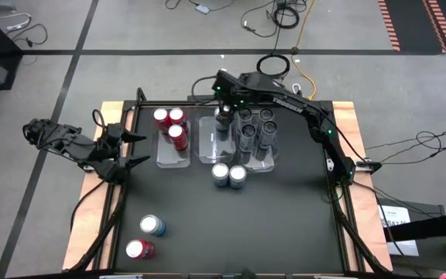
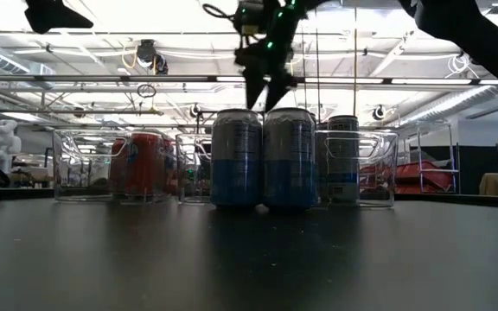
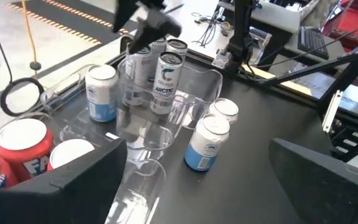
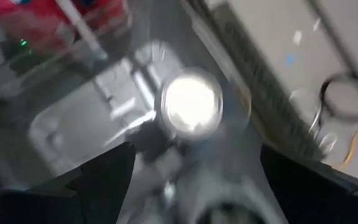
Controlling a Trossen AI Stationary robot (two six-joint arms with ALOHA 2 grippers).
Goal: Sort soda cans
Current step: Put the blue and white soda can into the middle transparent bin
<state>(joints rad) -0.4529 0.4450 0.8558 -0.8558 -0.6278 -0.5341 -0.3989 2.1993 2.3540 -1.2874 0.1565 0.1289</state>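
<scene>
Black matte worktop [image 1: 285, 225] with wood edging, sitting on a grey floor with cables trailing around at 12 o'clock. Three clear trays [image 1: 237, 139] run along the far edge: red soda cans [image 1: 170, 125] at 10 o'clock, dark ones [image 1: 255, 130] toward 1. The right gripper [image 1: 224, 115] hangs wide open over a blue can [image 4: 191, 102] in the middle tray, holding nothing. Two blue cans stand loose at centre, and one blue and one red at 7. The left gripper [image 1: 134, 149] is parked at 9 o'clock, open and empty.

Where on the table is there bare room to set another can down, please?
The widest bare patch is the table's near right part, right of the loose blue can and red can, below the blue pair. A smaller gap lies between that pair and the loose cans. It is crowded at the far edge: three trays side by side, right end effector over the middle one.
</scene>
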